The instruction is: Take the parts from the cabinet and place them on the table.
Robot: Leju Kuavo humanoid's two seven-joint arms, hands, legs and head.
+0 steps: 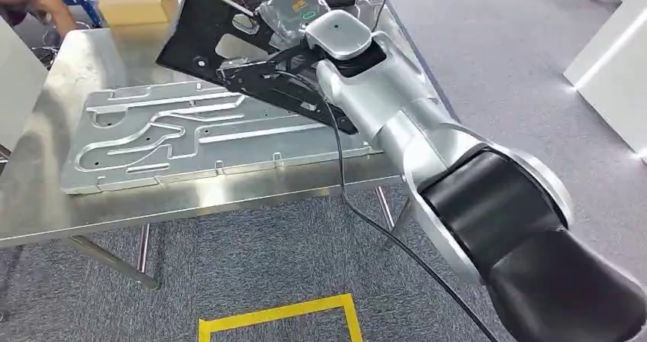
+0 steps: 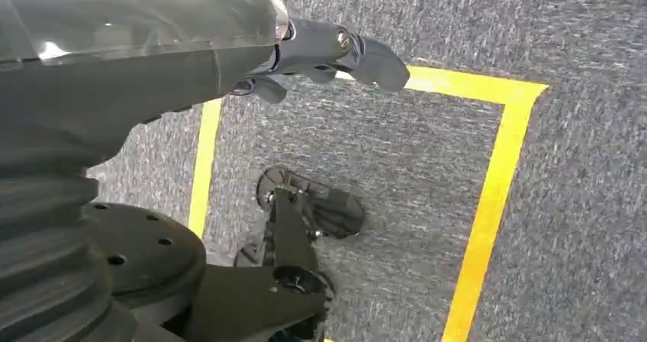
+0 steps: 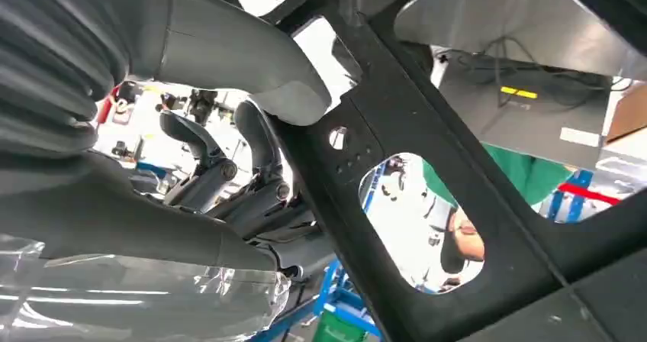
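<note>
I see the steel table (image 1: 46,204) carrying a big silver stamped panel (image 1: 191,136) along its near edge. My right hand (image 3: 252,166) grips the black panel (image 1: 221,40), tilted above the table's far right corner, apparently overlapping the silver one. It could scrape or slide off on release. My left hand (image 2: 336,56) hangs holding nothing, fingers loosely apart

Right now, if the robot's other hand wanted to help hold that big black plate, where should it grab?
Probably the black plate's free far-left edge, coming from the robot's left. The right hand already holds the near end, and the plate hangs tilted above the silver panel, so that edge is open.
</note>
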